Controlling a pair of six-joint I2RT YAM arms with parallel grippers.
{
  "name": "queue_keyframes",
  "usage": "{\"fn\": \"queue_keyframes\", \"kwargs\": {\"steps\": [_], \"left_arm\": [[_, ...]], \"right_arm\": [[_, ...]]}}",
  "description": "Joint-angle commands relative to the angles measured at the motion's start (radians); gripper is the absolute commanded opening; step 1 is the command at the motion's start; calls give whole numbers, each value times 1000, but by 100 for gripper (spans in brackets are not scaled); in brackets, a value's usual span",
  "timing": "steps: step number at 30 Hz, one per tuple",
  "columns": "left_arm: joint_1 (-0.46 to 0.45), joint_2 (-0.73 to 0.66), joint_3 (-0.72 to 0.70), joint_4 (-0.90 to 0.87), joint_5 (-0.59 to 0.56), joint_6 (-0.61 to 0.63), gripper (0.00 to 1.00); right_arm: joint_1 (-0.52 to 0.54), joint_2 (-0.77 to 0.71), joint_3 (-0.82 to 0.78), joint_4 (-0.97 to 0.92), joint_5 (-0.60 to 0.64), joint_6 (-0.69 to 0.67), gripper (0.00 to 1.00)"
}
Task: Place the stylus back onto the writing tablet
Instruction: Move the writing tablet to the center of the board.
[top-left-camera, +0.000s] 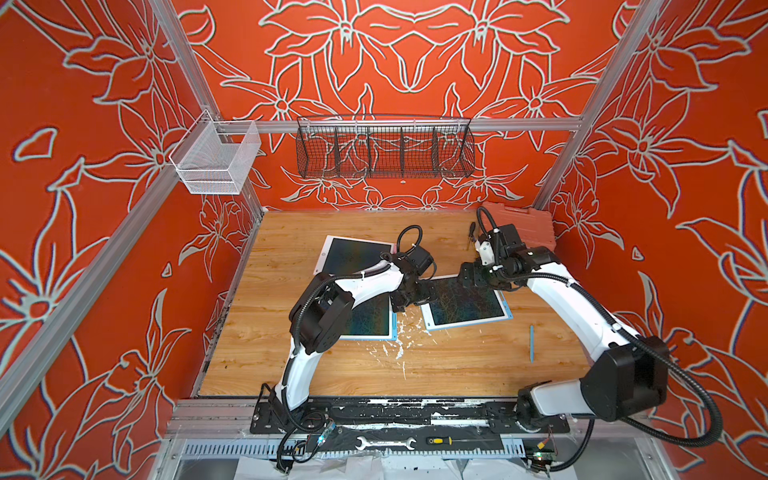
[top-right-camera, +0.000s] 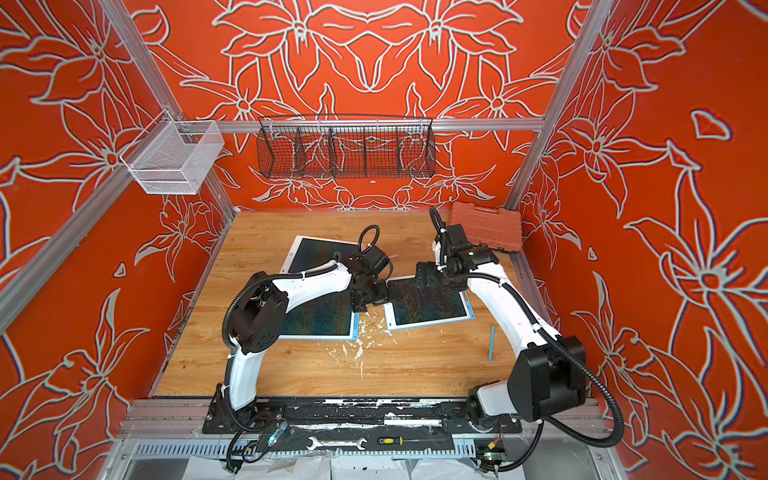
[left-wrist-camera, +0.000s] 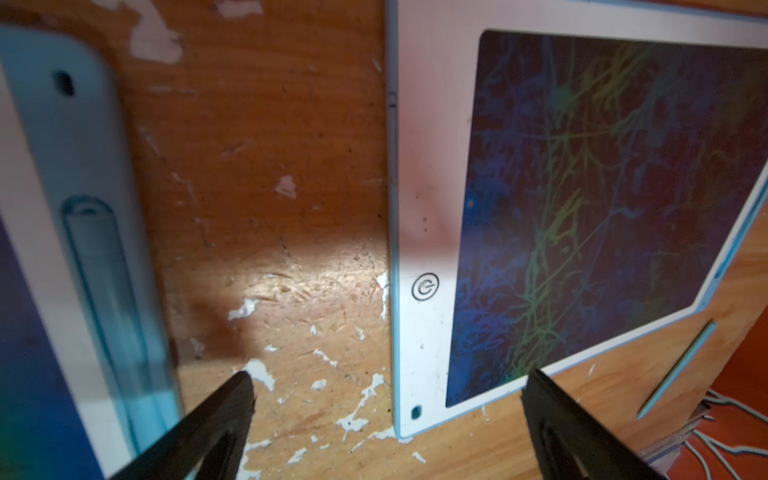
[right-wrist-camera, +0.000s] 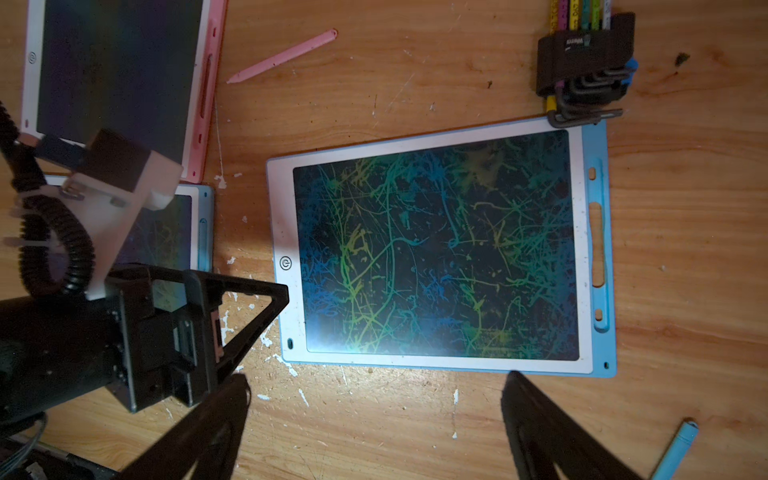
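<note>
- Pink-edged white writing tablet (top-left-camera: 349, 253) lies flat at the far left of the wooden table (top-left-camera: 291, 365), and a slim pink plastic stylus (right-wrist-camera: 282, 56) lies loose just beside it; the matching colour suggests these two are a pair of their own.
- Next comes a blue-edged writing tablet (top-left-camera: 372, 320), half hidden under the left arm. Its side groove (left-wrist-camera: 95, 249) looks filled, though that part of the wrist view is too blurred to be sure.
- Over the strip of bare wood between the two blue tablets hovers the left gripper (left-wrist-camera: 390, 376), its jaws spread wide and nothing between them; it seems parked out of the way.
- A second blue-edged writing tablet with a scribbled dark screen (right-wrist-camera: 436, 245) lies flat near the middle. The long holder slot (right-wrist-camera: 598, 245) in its blue side strip is bare, so this is probably where the stylus belongs.
- Above that tablet's far edge hangs the right gripper (right-wrist-camera: 376, 376), jaws fully apart and empty, looking down on the screen.
- To the right, the thin blue plastic stylus (top-left-camera: 531, 343) lies on the wood, near the slot side of the tablet but apart from it. It is on the right arm's side, so that arm is the natural one to fetch it.
- Flat and thin, it will likely need a low pinch across its width.
</note>
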Motion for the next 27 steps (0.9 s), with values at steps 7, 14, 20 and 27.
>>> {"fn": "queue_keyframes", "kwargs": {"steps": [7,14,20,27], "left_arm": [[16,4,-36,-24,-34,-1,99],[25,-8,-63,-21,-41,-2,98],[39,-25,-98,-13,-49,-5,98],[59,-50,-146,-7,-65,-4,98]], "right_arm": [[-4,15,33,-16,-18,-2,97],[-4,19,35,-15,-18,-1,97],[-5,21,33,-14,-20,-1,97],[-4,19,32,-14,-21,0,97]]}}
